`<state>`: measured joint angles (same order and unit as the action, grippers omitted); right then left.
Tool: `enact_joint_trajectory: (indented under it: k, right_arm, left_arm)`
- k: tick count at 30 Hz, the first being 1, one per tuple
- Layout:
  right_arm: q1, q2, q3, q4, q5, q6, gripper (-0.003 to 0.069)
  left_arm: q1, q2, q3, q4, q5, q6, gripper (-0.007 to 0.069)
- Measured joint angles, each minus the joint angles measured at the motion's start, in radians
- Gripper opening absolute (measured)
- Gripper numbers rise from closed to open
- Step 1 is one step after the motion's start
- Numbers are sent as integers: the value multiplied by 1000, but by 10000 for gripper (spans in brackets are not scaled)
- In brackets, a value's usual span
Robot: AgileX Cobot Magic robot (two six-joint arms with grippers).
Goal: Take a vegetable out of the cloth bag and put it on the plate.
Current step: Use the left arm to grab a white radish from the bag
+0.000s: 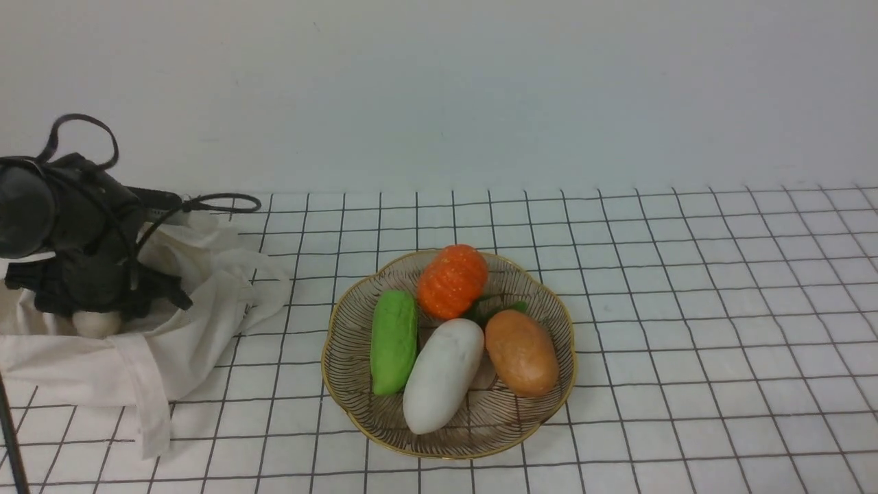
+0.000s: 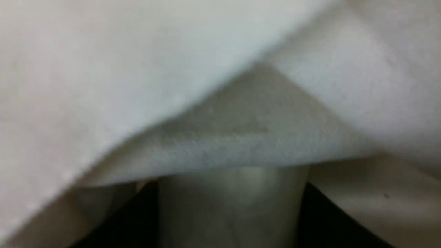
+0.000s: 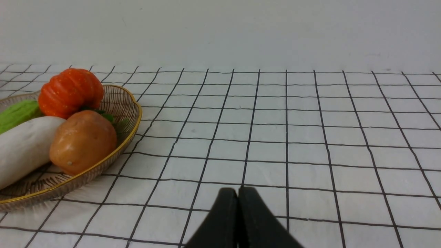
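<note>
Cloth bag lies crumpled around the left gripper, which reaches down into its opening. Its fingers are clamped on a pale vegetable. The blurred left wrist view shows this vegetable filling the gap between them under a fold of cloth. The plate sits well apart to that gripper's right on the grid tablecloth. It holds a green cucumber, pumpkin, white radish and potato. The right gripper has its fingers pressed together, with the plate ahead to its left.
</note>
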<state>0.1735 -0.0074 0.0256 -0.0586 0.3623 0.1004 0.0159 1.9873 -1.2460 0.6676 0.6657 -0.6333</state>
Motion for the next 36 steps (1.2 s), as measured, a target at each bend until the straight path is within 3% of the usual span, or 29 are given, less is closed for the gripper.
enact_joint_trajectory:
  k: [6,16,22,36]
  right_arm:
    - [0,0,0,0,0,0,-14]
    - [0,0,0,0,0,0,-14]
    - [0,0,0,0,0,0,-14]
    - [0,0,0,0,0,0,-14]
  left_arm:
    - [0,-147,0,-236,82,173,414]
    - [0,-232,6,-482,227,374,414]
    - [0,-203,8,-572,325,417,414]
    - [0,-253,8,-655,526,481,414]
